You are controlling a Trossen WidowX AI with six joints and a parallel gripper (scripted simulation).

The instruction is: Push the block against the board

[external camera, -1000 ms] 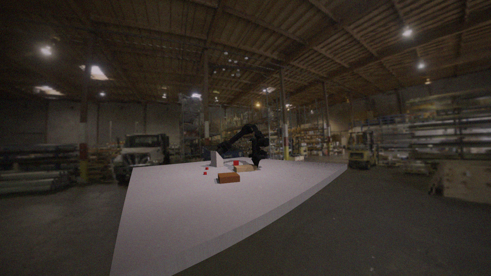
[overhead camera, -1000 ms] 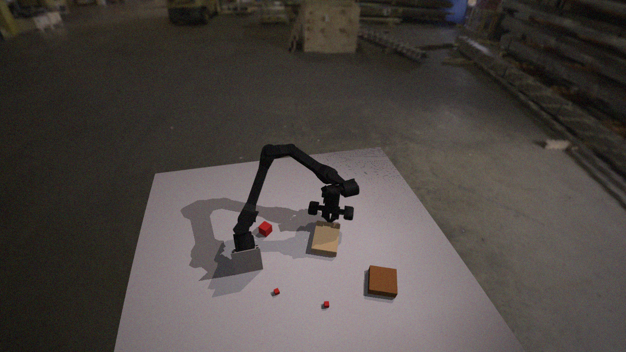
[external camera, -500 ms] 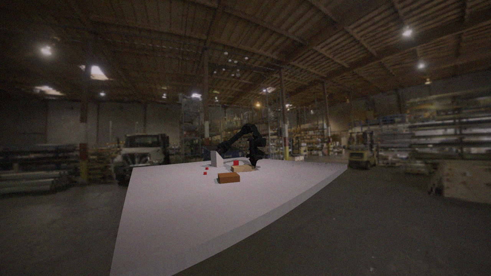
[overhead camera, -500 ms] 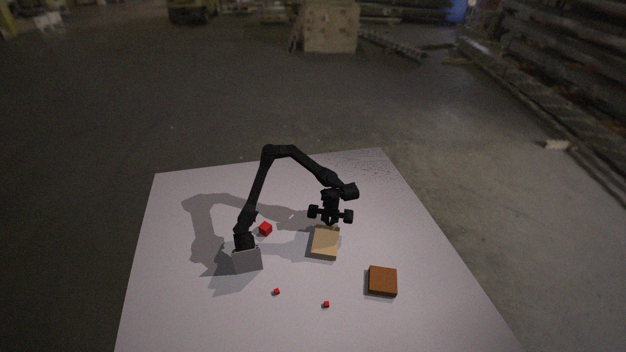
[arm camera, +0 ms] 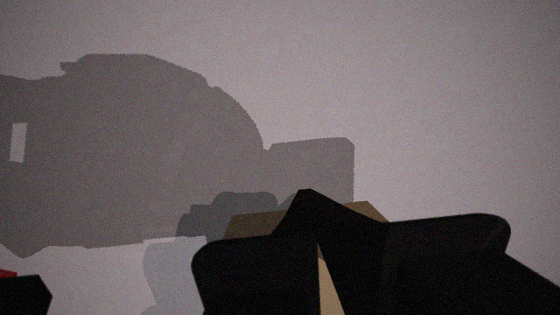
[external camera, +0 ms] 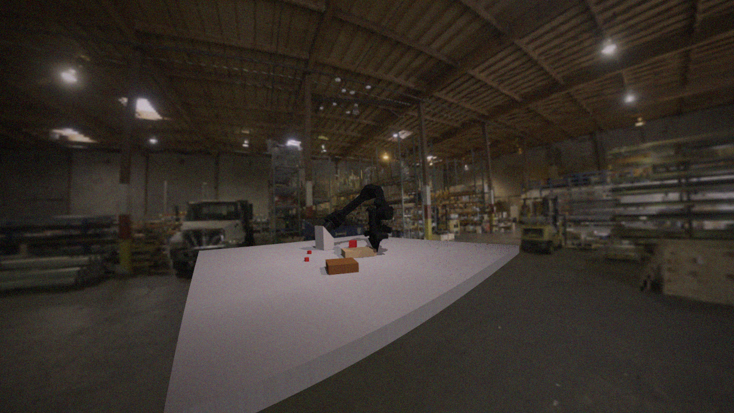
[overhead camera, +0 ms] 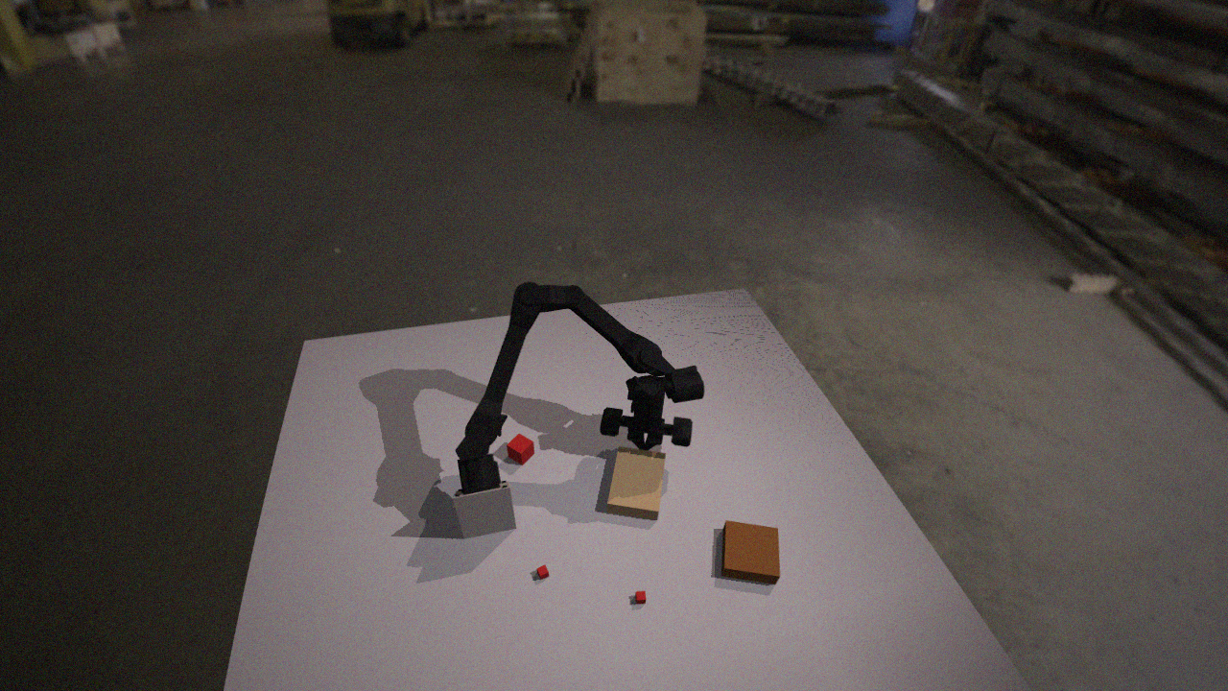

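The tan board [overhead camera: 635, 488] [external camera: 357, 252] [arm camera: 251, 224] lies flat on the table, its far end in shadow. The square orange-brown block [overhead camera: 750, 551] [external camera: 341, 265] lies flat nearer to the top view, to the right of the board, with a gap between them. It is out of the wrist view. My gripper [overhead camera: 646, 443] [external camera: 377, 249] [arm camera: 304, 195] is shut and empty, pointing down at the board's far end. Whether the fingertips touch the board I cannot tell. In the wrist view the fingers hide much of the board.
A larger red cube [overhead camera: 520, 449] [external camera: 352, 243] lies between the arm's grey base [overhead camera: 484, 512] [external camera: 323, 238] and the board. Two small red cubes [overhead camera: 542, 571] [overhead camera: 640, 597] lie toward the near side, left of the block. The table's right edge runs beyond the block.
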